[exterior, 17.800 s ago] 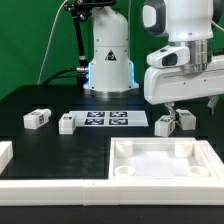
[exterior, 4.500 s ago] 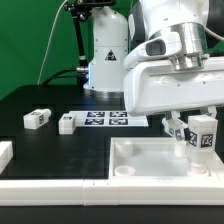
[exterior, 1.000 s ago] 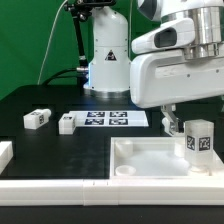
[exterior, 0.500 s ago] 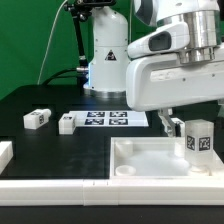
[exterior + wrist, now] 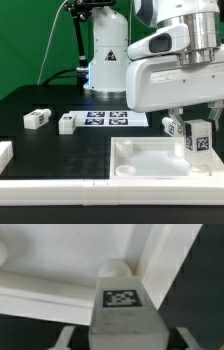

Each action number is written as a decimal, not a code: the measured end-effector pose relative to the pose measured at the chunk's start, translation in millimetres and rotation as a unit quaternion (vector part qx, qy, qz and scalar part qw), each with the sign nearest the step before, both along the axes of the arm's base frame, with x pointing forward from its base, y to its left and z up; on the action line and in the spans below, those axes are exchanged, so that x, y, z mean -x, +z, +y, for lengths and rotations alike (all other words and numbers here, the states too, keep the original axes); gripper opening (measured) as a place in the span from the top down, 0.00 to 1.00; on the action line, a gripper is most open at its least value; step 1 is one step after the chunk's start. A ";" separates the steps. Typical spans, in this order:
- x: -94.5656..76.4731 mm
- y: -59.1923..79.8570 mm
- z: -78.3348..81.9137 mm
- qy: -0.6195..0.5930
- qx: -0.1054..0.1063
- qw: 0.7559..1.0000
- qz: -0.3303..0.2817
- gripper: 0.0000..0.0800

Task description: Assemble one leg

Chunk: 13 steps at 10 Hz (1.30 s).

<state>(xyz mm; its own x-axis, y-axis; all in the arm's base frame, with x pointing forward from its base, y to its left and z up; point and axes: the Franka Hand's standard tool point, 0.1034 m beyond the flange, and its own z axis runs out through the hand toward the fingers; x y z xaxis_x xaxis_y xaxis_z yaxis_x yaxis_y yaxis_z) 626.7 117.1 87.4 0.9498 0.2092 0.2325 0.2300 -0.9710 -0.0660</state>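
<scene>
Gripper [image 5: 199,126] astride upright leg [image 5: 201,141] in white tray's [image 5: 150,182] corner

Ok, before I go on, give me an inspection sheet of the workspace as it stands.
Surface: black table; marker board lies flat on it.
Job's things: leg upright at the near corner of the panel on the exterior view's right; cannot tell if it is seated. Spare legs: two beside the marker board, one behind the panel.
Clutter: white rail along the near edge, white part at the exterior view's left.
Grippers: fingers closed on the leg, one on each side.
Cables: dark cable beside the base.
Surroundings: green backdrop.
</scene>
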 end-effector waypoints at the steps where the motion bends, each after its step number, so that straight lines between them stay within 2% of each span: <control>1: 0.0 0.0 0.0 0.001 0.000 1.000 0.000 0.64; 2: 0.0 0.0 0.1 -0.003 -0.001 1.000 0.000 0.64; 4: -0.3 -0.1 -1.2 -0.085 -0.021 0.996 0.010 0.64; 5: -0.5 -0.4 -2.7 -0.146 -0.038 0.988 0.016 0.64; 7: 0.3 -1.6 -4.6 -0.232 -0.065 0.970 0.023 0.64; 8: 0.4 -2.0 -5.7 -0.297 -0.081 0.951 0.031 0.64; 10: -0.1 -2.3 -6.4 -0.356 -0.092 0.929 0.037 0.64; 12: -0.8 -2.3 -7.0 -0.428 -0.104 0.896 0.050 0.63; 13: -1.0 -2.3 -6.7 -0.439 -0.105 0.891 0.051 0.63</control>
<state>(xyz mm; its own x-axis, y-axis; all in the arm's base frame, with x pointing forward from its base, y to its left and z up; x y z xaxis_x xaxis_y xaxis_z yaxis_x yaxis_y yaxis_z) 627.7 110.4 85.1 0.7451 -0.6619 0.0817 -0.6289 -0.7381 -0.2445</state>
